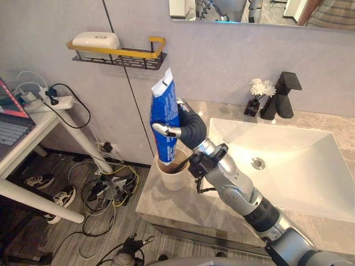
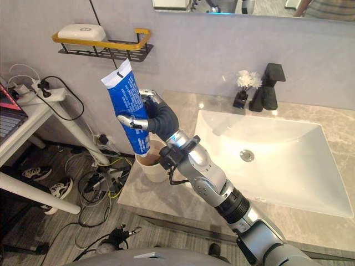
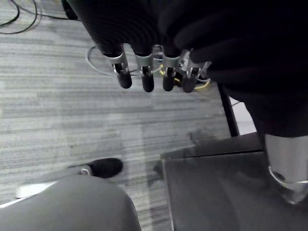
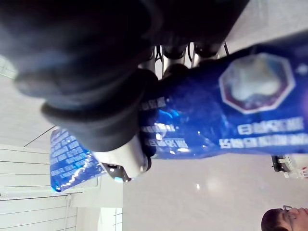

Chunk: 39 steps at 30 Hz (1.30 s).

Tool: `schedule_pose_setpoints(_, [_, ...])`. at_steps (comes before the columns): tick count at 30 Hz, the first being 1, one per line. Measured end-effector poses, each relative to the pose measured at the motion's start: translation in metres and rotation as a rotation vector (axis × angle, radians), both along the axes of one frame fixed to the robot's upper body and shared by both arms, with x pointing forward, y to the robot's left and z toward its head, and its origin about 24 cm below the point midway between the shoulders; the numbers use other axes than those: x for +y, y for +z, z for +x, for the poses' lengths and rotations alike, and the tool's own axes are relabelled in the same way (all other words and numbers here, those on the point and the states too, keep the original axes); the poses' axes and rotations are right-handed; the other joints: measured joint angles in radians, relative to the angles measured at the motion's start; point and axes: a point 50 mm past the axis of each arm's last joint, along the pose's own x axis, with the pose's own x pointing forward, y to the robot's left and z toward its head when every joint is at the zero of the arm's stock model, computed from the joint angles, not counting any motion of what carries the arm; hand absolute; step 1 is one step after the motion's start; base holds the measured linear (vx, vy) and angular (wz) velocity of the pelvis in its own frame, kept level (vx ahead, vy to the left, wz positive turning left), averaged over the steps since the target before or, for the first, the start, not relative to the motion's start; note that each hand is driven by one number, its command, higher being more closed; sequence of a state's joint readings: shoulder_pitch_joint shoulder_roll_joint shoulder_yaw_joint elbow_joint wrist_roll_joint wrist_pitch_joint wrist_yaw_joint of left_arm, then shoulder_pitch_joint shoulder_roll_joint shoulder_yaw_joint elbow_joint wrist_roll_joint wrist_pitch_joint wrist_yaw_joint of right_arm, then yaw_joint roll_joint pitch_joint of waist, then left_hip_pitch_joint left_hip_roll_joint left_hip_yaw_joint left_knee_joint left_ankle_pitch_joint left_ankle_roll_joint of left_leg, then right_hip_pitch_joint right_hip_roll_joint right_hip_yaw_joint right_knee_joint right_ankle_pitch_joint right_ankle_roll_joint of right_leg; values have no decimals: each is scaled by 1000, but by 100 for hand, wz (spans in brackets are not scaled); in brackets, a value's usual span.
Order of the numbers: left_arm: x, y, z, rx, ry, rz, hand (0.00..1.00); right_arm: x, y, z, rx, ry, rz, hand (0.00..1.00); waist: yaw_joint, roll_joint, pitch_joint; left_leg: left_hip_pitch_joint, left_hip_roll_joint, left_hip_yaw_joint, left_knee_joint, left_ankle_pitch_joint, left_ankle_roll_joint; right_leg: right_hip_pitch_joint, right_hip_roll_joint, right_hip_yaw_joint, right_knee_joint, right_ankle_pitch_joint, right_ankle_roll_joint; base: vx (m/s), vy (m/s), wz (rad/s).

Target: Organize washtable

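Right hand (image 1: 187,129) is clenched round a toothpaste tube (image 1: 165,111), silver fingers wrapped over its front face and the thumb pressing from the other side, as the right wrist view shows from very close. The tube is soft and glossy blue with pale print. Its flat white crimped end points up, and its lower end dips into the mouth of a cup (image 1: 175,176). It stands nearly upright, leaning slightly toward the wall.

The cup is a round, cream, smooth-walled beaker with a dark inside. It sits at the front left corner of the countertop (image 1: 166,202), close to both edges. The countertop is polished grey-beige veined stone.

A white rectangular basin (image 1: 288,166) with sloping walls and a metal drain takes up most of the counter to the right, leaving a narrow strip of stone along the front edge. At the back edge stand an angular matte black faucet (image 1: 283,97) and, just beside it, a small dark vase of white flowers (image 1: 258,94).

On the grey wall above the cup, a black wire shelf with a yellow rail (image 1: 119,55) carries 1 white rounded box (image 1: 95,40).

Left hand (image 3: 147,67) hangs over grey striped flooring, fingers straight and relaxed, holding nothing.
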<state>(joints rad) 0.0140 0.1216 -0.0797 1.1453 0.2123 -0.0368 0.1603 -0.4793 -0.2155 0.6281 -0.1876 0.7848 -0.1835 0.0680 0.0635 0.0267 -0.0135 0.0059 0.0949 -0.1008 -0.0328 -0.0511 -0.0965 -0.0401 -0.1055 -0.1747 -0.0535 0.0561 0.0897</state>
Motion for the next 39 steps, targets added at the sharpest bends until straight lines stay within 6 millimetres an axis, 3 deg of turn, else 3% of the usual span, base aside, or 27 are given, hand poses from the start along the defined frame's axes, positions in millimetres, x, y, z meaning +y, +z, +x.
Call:
schedule_pose_setpoints(8, [-4, 0, 8, 19, -48, 17, 0, 1, -1, 0, -8, -13, -18, 100, 0, 5, 16, 1, 1, 0, 0, 0, 0, 1, 0, 0, 0, 0, 0, 0, 0, 0])
schedule_pose_setpoints(13, [-11, 1, 16, 9, -83, 10, 0, 2, -13, 7, 46, -38, -60, 100, -1, 3, 23, 1, 1, 2, -1, 0, 1, 1, 1, 1, 0, 0, 0, 0, 0, 0])
schedule_pose_setpoints(19, [-50, 0, 23, 18, -165, -51, 0, 11, -18, 3, 66, -13, -76, 100, -2, -1, 26, 2, 2, 10, -2, 0, 0, -2, 2, 5, -1, 0, 0, 1, -2, -1])
schedule_pose_setpoints(31, [-50, -1, 25, 29, -193, -55, 0, 14, -20, 2, 78, 2, -77, 100, -7, -1, 26, 2, 19, 17, -2, 0, 0, -2, 19, 7, -1, -2, -4, 0, 0, 0])
schedule_pose_setpoints(32, [-45, 0, 26, 23, -151, -70, 0, 12, -21, 2, 81, -2, -76, 100, -6, -1, 26, 2, 19, 17, -2, 0, 0, -2, 18, 7, -1, -2, -4, 8, 2, 4])
schedule_pose_setpoints(33, [-28, 1, 19, -17, -97, -79, 0, -2, -32, 4, 112, -65, -70, 100, 1, 3, 28, -3, 17, 14, 0, 1, -1, -4, 17, 4, -1, -3, -5, 3, 4, 5])
schedule_pose_setpoints(39, [-41, 2, 20, -44, -94, -103, 0, -1, -32, 3, 80, -77, -103, 100, 1, 6, 30, -16, 17, 6, 6, 1, -2, -11, 17, -2, 0, -4, -6, -4, -1, 4])
